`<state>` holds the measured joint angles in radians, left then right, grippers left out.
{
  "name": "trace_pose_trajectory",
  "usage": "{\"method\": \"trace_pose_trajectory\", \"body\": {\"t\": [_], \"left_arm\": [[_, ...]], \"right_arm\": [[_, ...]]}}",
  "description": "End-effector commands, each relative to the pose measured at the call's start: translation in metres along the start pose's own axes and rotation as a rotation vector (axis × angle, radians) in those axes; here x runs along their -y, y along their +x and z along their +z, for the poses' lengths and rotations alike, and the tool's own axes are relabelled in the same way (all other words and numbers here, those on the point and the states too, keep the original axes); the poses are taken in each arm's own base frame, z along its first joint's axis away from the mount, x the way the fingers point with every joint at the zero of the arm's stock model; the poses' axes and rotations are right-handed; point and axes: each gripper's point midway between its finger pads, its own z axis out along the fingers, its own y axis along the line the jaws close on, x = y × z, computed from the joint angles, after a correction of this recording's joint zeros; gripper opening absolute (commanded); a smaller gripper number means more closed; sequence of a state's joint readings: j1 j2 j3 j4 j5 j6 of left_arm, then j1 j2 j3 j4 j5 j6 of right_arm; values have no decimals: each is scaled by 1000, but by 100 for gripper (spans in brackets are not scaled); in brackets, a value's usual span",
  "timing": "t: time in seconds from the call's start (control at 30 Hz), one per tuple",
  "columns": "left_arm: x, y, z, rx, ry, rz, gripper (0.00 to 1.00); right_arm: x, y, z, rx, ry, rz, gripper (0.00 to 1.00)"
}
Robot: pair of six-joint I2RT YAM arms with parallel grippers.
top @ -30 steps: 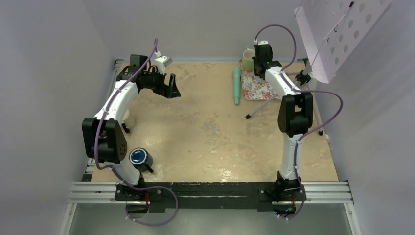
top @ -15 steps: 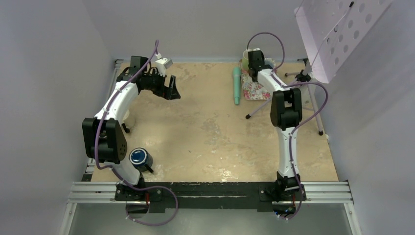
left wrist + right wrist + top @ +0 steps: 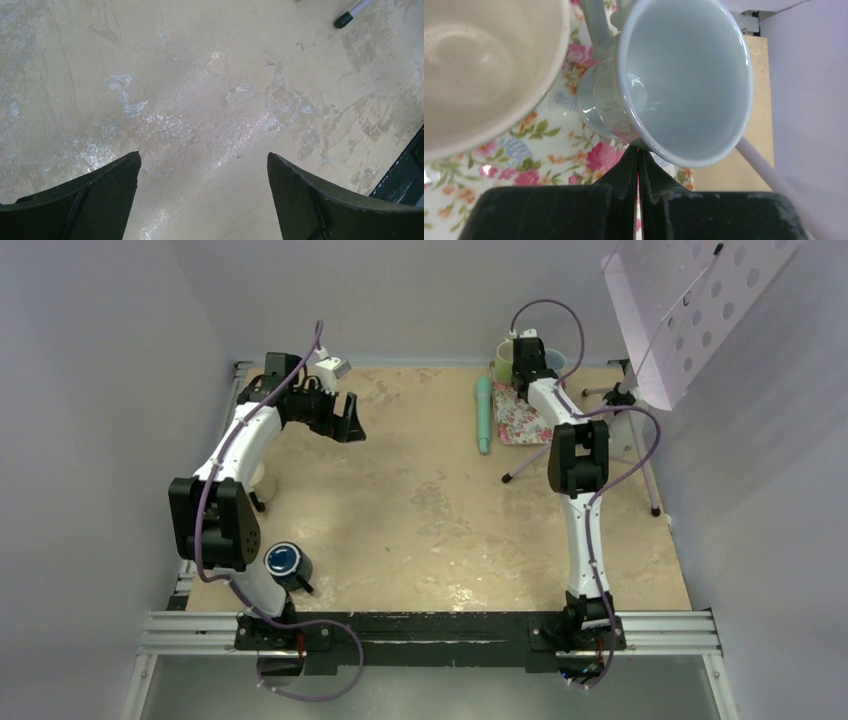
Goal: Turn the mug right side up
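A light-blue mug is on the floral cloth, its opening turned up towards the right wrist camera and its handle on the far side. It also shows in the top view at the back right. My right gripper is shut, and its tips touch the mug's outer wall just under the rim. A cream mug stands upright beside it, and also shows in the top view. My left gripper is open and empty over bare table at the back left.
A teal stick lies left of the cloth. A purple tripod leg slants across the table to the right. A blue-topped object sits by the left arm's base. A perforated purple panel hangs at the top right.
My right wrist has swung left and back towards the cream mug. The light-blue mug now shows to its right. The left arm has barely moved.
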<state>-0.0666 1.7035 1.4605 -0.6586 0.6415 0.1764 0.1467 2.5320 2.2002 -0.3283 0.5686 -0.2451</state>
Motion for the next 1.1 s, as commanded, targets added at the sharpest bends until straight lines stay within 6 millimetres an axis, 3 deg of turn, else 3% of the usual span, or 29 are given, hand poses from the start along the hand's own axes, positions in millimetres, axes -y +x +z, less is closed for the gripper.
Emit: {"method": "trace_pose_trajectory", "body": {"t": [0.0, 0.17, 0.63, 0.87, 1.0, 1.03, 1.07], "left_arm": [[-10, -17, -4, 31, -25, 31, 100], [-15, -17, -5, 29, -35, 27, 100], [-22, -9, -12, 4, -52, 35, 100], [-17, -6, -25, -36, -37, 72, 100], [-9, -1, -38, -84, -18, 100, 100], [-8, 0, -42, -97, -19, 112, 100], [-7, 2, -45, -114, -19, 119, 100]], "right_arm": [[31, -44, 3, 118, 82, 56, 0], [31, -57, 8, 158, 84, 62, 0], [32, -65, 14, 199, 82, 112, 0], [47, -76, -13, 231, 55, 95, 0], [54, -91, -44, 297, -14, 119, 0], [54, -87, -50, 299, -19, 125, 0], [64, -95, -64, 323, -16, 152, 0]]}}
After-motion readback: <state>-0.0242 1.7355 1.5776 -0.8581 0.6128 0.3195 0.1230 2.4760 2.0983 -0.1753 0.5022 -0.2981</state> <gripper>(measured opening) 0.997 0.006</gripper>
